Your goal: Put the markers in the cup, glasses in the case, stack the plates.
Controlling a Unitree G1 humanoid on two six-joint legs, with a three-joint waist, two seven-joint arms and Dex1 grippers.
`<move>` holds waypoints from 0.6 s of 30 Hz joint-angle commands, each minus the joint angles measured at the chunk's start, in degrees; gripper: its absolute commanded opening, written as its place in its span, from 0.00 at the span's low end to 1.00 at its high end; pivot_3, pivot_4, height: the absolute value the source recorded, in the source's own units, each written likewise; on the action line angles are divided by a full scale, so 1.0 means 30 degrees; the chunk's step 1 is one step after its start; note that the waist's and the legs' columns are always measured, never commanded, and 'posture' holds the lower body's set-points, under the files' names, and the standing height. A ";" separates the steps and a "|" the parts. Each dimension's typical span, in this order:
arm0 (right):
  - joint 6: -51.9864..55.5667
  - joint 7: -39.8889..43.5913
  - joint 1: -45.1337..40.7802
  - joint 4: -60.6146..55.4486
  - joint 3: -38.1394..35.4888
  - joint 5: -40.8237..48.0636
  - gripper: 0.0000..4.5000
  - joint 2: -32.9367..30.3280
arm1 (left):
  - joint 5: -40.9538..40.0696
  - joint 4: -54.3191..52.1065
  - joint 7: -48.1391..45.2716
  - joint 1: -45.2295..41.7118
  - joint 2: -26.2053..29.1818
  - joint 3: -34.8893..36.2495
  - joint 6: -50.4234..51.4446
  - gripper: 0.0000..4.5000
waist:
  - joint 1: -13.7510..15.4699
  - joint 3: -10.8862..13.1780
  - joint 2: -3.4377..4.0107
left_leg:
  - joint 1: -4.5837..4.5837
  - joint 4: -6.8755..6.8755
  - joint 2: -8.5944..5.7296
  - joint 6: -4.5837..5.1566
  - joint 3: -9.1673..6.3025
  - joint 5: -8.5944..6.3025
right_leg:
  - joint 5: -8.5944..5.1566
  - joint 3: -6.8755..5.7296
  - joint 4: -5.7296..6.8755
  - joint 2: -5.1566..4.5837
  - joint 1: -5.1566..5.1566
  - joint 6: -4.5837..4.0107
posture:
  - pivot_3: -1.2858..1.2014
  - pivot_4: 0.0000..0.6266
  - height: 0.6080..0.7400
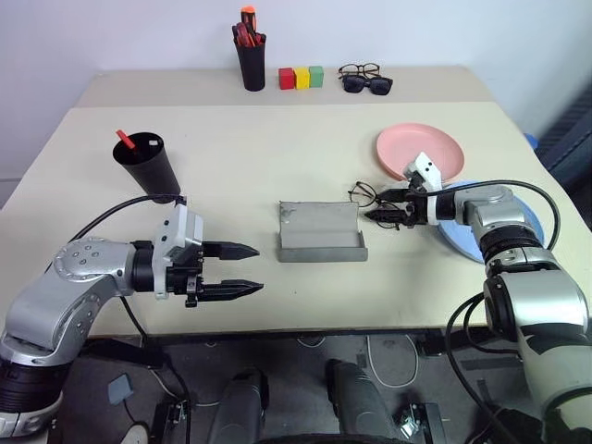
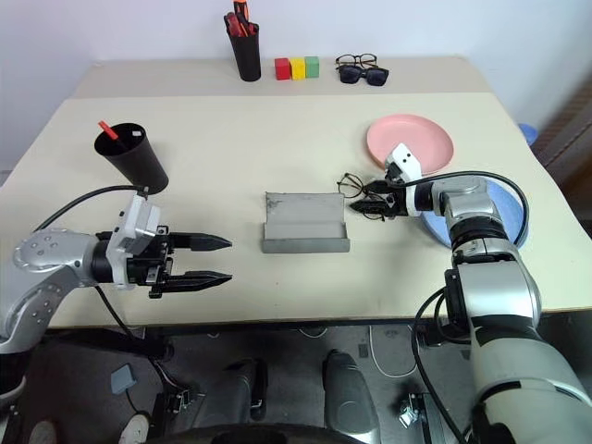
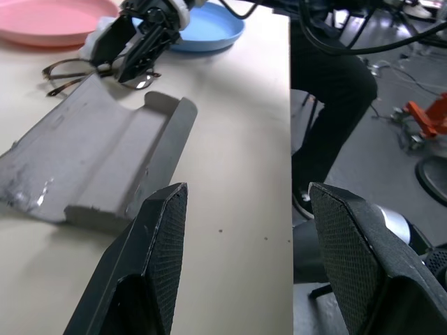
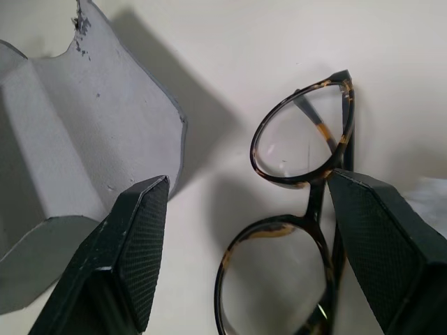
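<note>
The right gripper point(image 1: 384, 205), fingers spread, is partly hiding the thin-rimmed glasses point(image 4: 300, 230) beside the open grey felt-like case point(image 1: 320, 233); the left gripper point(image 1: 242, 270) is hovering spread near the worktop's point(image 1: 240, 157) front edge.

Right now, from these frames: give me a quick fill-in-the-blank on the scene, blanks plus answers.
1. The grey case lies ___, lid up.
2. The right tool hovers at the ___, jaws open.
3. A marker stands in the black ___.
4. The pink plate lies ___ the blue plate.

Missing: open; glasses; cup; beside
</note>
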 commanded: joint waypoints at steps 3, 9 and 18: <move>-0.0359 -0.0130 -0.0868 0.0219 -0.0348 -0.0166 0.75 0.0409 | -0.0706 -0.1097 0.0629 0.0452 0.0296 0.0836 0.0065 0.64 | -0.0019 0.0000 0.0000 | 0.0003 0.0000 0.0001 0.0000 -0.0001 0.0000 | -0.0003 0.0000 0.0005 0.0002 -0.0001 -0.0006 | 0.52 0.24 1.00; -0.0467 -0.0346 -0.0789 0.0325 -0.0344 -0.0491 0.15 0.0543 | -0.0650 -0.1278 0.1108 0.0564 0.0179 0.0753 -0.0059 0.64 | -0.0018 0.0000 0.0001 | 0.0003 0.0000 0.0000 0.0000 -0.0002 0.0000 | -0.0002 0.0000 0.0005 0.0003 -0.0001 -0.0003 | 0.52 0.24 1.00; -0.1152 -0.1004 -0.0509 0.0336 -0.0608 -0.0824 0.01 0.0149 | -0.0498 -0.1014 0.1544 0.0197 -0.0129 0.0358 -0.0258 0.64 | -0.0024 -0.0004 -0.0003 | 0.0096 0.0007 0.0000 -0.0005 0.0003 0.0002 | -0.0020 0.0004 -0.0007 0.0003 0.0094 -0.0038 | 0.52 0.24 1.00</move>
